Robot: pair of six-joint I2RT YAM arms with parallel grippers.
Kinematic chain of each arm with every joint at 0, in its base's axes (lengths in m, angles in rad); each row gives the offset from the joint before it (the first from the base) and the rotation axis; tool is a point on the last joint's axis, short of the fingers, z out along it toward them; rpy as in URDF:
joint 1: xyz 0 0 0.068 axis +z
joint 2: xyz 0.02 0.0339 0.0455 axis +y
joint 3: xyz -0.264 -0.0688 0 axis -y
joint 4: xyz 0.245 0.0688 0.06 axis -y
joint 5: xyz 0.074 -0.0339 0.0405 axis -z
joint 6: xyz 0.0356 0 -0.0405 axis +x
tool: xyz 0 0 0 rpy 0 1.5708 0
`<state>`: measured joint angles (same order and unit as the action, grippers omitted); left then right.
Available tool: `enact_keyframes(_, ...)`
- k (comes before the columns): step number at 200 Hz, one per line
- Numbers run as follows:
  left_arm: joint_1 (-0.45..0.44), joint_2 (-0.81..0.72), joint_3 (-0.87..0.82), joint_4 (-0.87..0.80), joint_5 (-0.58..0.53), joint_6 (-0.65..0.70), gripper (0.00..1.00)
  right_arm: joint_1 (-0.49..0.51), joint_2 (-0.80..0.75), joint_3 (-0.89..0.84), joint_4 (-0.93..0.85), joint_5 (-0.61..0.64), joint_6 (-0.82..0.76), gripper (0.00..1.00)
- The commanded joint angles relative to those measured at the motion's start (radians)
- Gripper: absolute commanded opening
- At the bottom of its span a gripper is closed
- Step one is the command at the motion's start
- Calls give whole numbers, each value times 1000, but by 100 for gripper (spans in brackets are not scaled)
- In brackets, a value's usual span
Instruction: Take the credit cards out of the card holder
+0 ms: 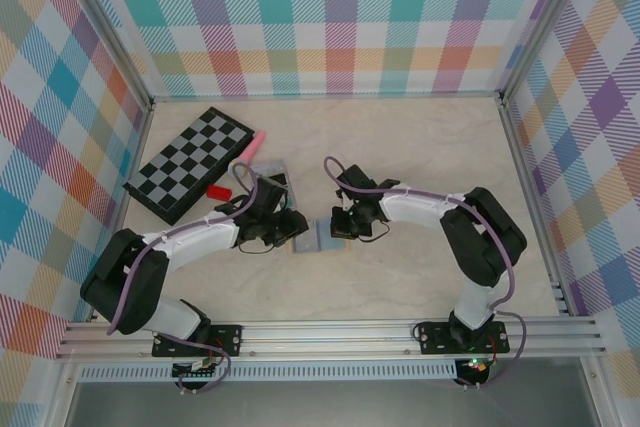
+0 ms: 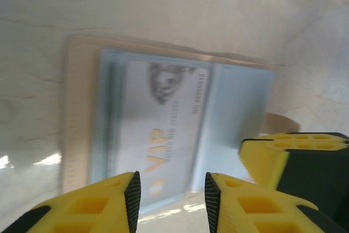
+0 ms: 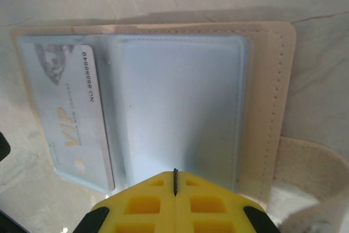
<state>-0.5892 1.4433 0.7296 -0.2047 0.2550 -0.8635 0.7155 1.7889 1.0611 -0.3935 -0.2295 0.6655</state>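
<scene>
The tan card holder (image 1: 318,238) lies open and flat on the table between both grippers, its light-blue inner panels facing up. A silver card with gold "VIP" lettering (image 2: 158,135) sticks partly out of the left blue pocket (image 3: 68,118). My left gripper (image 2: 170,192) is open, its fingertips standing either side of the card's near edge, nothing held (image 1: 296,227). My right gripper (image 3: 175,175) is shut, its tip resting on the near edge of the right blue panel (image 3: 174,107), with nothing seen between its pads (image 1: 345,227). The holder's tan strap (image 3: 311,178) trails to the right.
A folded chessboard (image 1: 190,165) sits at the back left, with a pink item (image 1: 252,141), a red item (image 1: 218,191) and a clear plastic pack (image 1: 268,175) beside it. Checked walls enclose the table on three sides.
</scene>
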Motion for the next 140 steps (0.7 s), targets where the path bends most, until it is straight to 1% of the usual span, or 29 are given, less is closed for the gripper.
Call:
enact_keyframes(1,9,-4,-21,-27,-9,-4,40,3,31,45,-32,-9,-13,3)
enact_keyframes(28,9,24,-12,-13,9,-2,38,2,17,38,-17,-20,-10,3)
enact_keyframes(58,10,58,1,-39,-14,-3,29,2,-25,23,56,-74,-23,5)
enact_keyframes(72,10,69,-3,-33,-20,-14,26,2,-8,34,78,-119,-23,7)
enact_keyframes(81,9,75,-4,-32,-22,-20,24,1,9,37,96,-145,-18,12)
enact_keyframes(91,9,81,-1,-42,-26,-25,23,1,23,37,118,-163,-8,16)
enact_keyframes(102,9,87,2,-61,-35,-24,22,0,39,40,132,-172,-1,18)
enact_keyframes(140,9,104,5,-113,-46,-25,21,-1,86,59,156,-208,3,16)
